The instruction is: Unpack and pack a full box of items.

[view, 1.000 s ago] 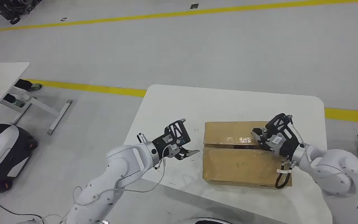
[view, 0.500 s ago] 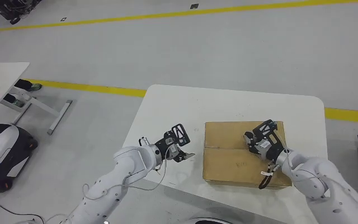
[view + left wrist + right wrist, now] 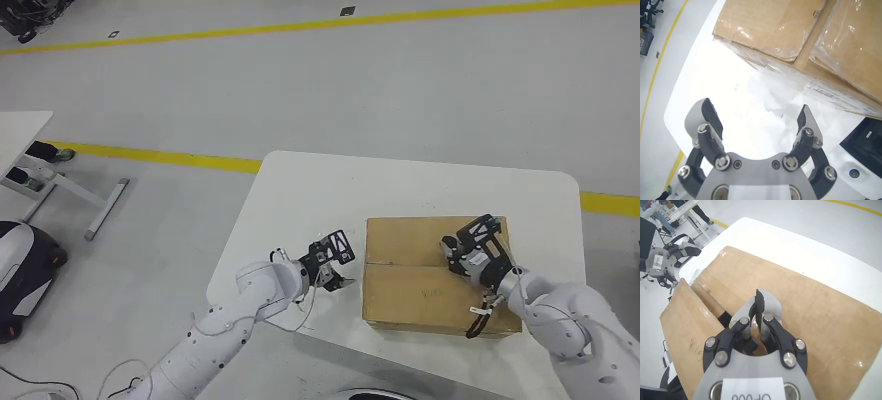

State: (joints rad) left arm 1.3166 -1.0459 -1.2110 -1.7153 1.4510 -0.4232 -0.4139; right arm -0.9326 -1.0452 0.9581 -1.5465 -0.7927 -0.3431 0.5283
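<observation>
On the table [image 3: 320,200], a cardboard box [image 3: 420,300], right gripper [image 3: 758,306] closed at its seam, left gripper [image 3: 757,115] open alongside.

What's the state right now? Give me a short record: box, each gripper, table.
box: cardboard, on the white table, flaps down, one slightly raised at the seam
left gripper: open, over the table beside the box, touching nothing
right gripper: shut, at the seam on top of the box; grip on a flap unclear
</observation>
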